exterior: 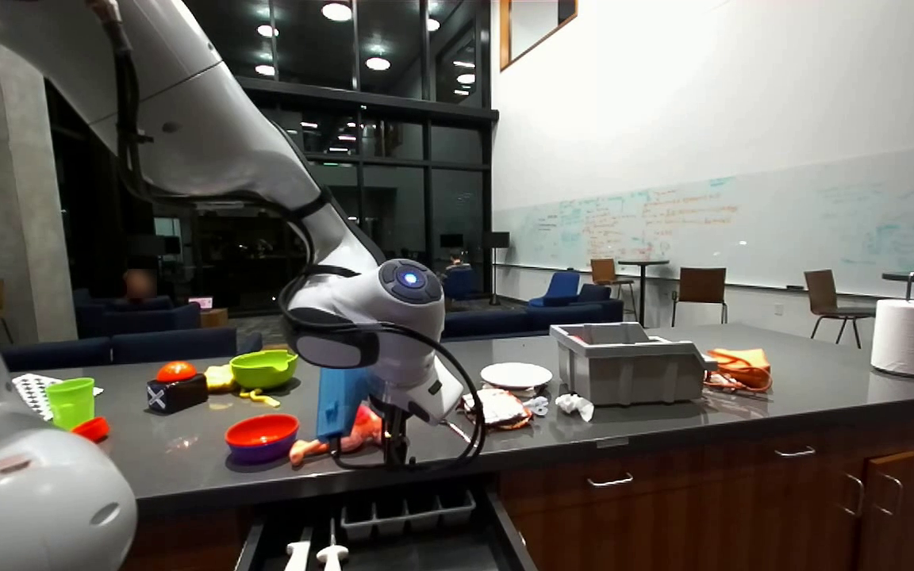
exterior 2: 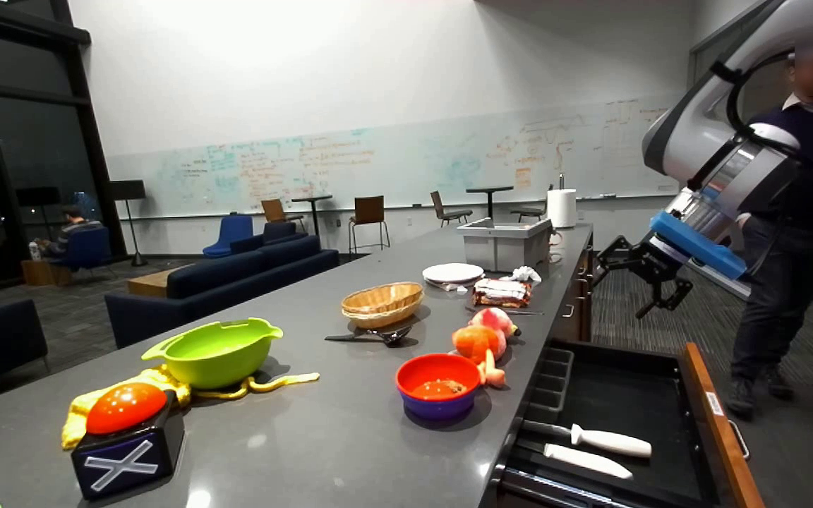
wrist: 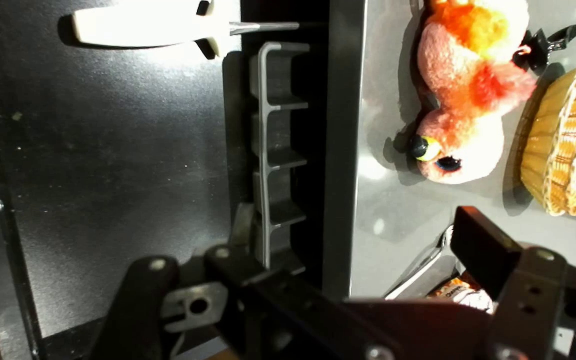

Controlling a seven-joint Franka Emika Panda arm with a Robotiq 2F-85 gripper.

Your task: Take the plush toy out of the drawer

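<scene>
Wrist view: there's the plush toy (wrist: 457, 92), out of the drawer (wrist: 133, 165) and lying on the countertop (wrist: 393, 225)!
Just inside the front edge it lies, near the red-and-purple bowl (exterior 2: 437, 407), the drawer open below with 2 white-handled knives (exterior 2: 615, 442) in it; the gripper (exterior 2: 619, 298) hangs near that edge, fingers spread wide, holding nothing; the taking-out looks done, nothing left to lift.

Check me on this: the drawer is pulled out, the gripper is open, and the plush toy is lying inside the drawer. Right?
Not quite: the plush toy is lying on the countertop, not inside the drawer, as the wrist view shows. The rest stands: the drawer is pulled out and the gripper is open.
</scene>
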